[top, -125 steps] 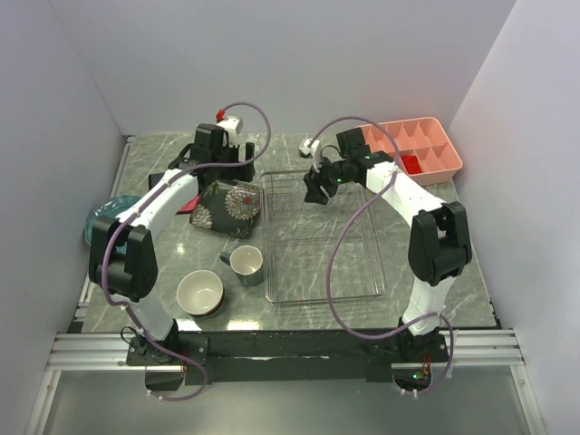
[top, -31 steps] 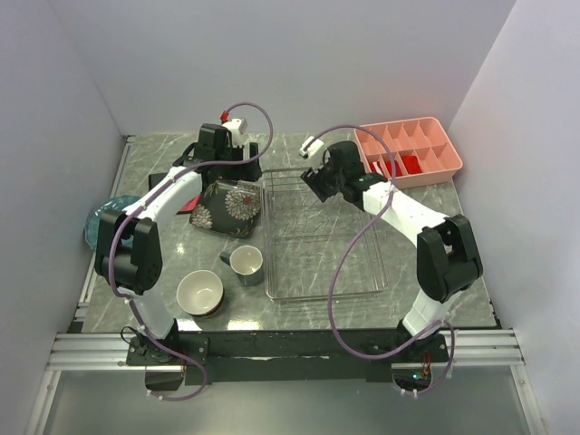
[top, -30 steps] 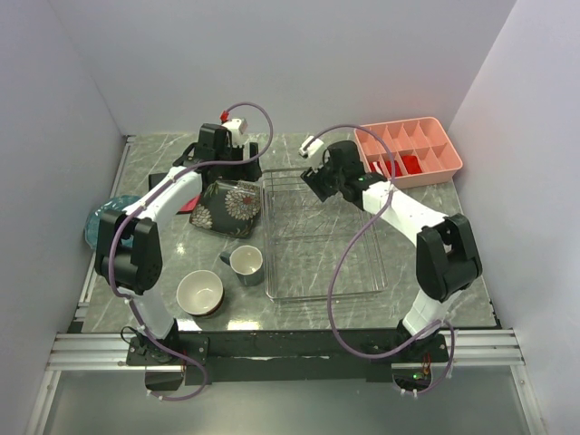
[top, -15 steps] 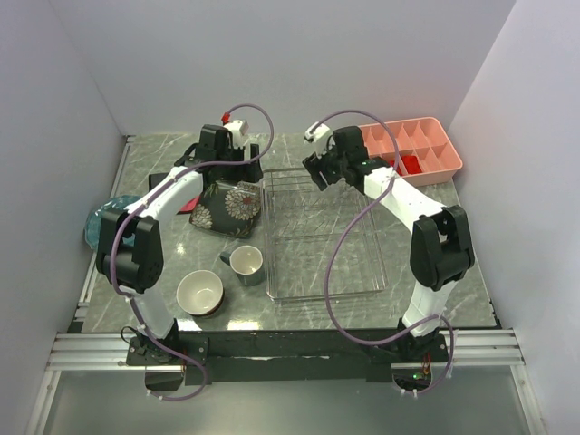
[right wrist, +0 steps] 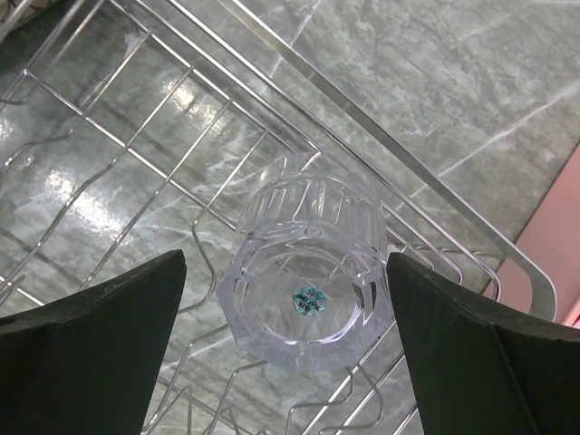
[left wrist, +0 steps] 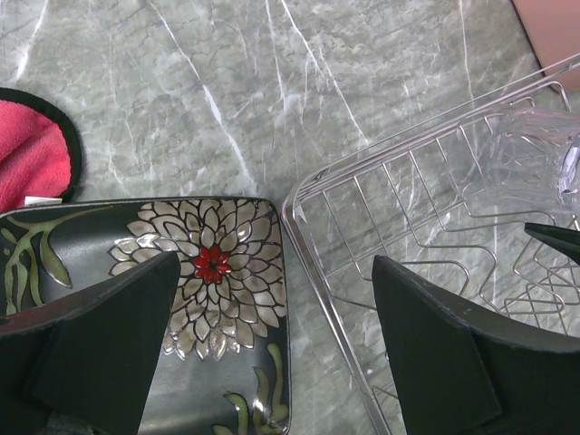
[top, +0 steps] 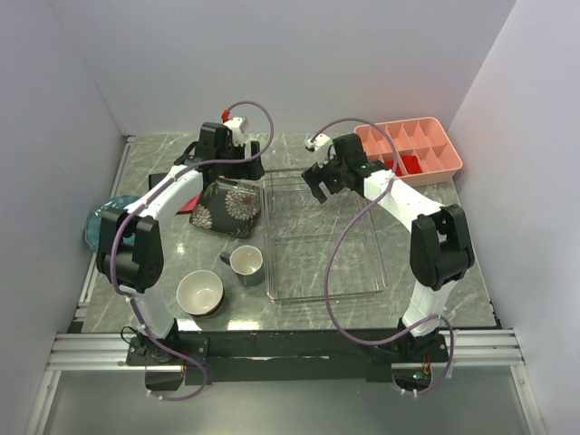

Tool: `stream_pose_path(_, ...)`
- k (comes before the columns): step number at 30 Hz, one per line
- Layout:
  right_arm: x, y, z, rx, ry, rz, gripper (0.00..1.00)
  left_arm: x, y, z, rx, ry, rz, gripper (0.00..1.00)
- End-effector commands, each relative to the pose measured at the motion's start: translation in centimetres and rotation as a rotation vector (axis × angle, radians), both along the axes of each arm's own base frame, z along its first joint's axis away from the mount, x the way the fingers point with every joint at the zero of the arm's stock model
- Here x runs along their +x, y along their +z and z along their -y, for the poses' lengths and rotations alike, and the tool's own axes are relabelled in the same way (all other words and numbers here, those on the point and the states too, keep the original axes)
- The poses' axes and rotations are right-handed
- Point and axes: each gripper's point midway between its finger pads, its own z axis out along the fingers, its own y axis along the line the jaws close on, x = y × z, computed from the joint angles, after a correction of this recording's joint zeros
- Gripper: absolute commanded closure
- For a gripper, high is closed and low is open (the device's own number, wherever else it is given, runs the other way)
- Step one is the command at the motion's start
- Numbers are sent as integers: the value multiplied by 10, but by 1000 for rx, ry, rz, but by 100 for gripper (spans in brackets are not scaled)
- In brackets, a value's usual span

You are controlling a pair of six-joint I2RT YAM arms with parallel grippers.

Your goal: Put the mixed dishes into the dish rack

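The dish rack lies in the middle of the table, and a clear glass stands upside down on its wires at the far end. My right gripper is open, its fingers on either side of the glass and clear of it. The square dark plate with white flowers lies just left of the rack. My left gripper hovers open above the plate's right edge, holding nothing. The grey-blue mug and the cream-lined bowl sit nearer the front.
A round blue plate sits at the table's left edge. The pink compartment tray stands at the back right with something red in it. A red-pink cloth lies left of the square plate. Grey walls close in three sides.
My right gripper's jaws have spread wide off the clear glass, which now stands free in the rack. The left arm has hardly moved.
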Motion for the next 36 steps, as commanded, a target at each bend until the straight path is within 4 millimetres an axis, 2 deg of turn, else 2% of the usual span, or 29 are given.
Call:
stream_pose_path(1,-2,17,8,-11,-21,30,0,9,24,11,-43,-17,63,7)
stream_pose_path(5,-5,7,10,-31,-16,3,2,10,25,10,-42,-16,67,7)
stream_pose_path(8,-9,4,11,-42,-5,-6,9,10,25,10,-39,-12,67,7)
stream_pose_path(11,-13,6,11,-44,21,-13,26,9,24,10,-40,-13,64,7)
stream_pose_path(12,-13,9,8,-36,38,-13,37,9,23,10,-40,-13,64,7)
stream_pose_path(13,-17,8,9,-39,45,-27,41,8,23,11,-42,-15,61,7)
stream_pose_path(14,-17,10,8,-34,51,-30,50,9,23,11,-43,-14,62,7)
stream_pose_path(17,-17,19,5,-36,76,-39,57,9,20,13,-45,-20,56,7)
stream_pose_path(19,-20,18,7,-47,90,-69,58,9,20,16,-48,-25,55,7)
stream_pose_path(20,-16,25,6,-51,97,-57,59,9,19,16,-47,-23,53,7)
stream_pose_path(22,-19,17,7,-66,110,-107,60,10,20,17,-50,-27,55,7)
stream_pose_path(23,-15,23,5,-67,115,-100,62,11,18,18,-51,-31,52,7)
stream_pose_path(24,-14,17,8,-72,109,-122,62,10,18,21,-53,-38,51,7)
stream_pose_path(26,-9,22,8,-75,117,-113,62,11,14,24,-43,-41,49,7)
stream_pose_path(28,-12,15,11,-96,122,-160,62,12,12,32,-38,-58,49,7)
stream_pose_path(29,-5,17,10,-100,128,-163,63,13,7,34,-34,-59,39,7)
stream_pose_path(30,-12,14,13,-113,129,-210,63,16,11,38,-36,-62,47,7)
stream_pose_path(32,-7,13,14,-126,142,-232,64,20,6,40,-31,-55,38,7)
stream_pose_path(36,-13,9,20,-161,170,-294,65,25,10,42,-39,-48,45,7)
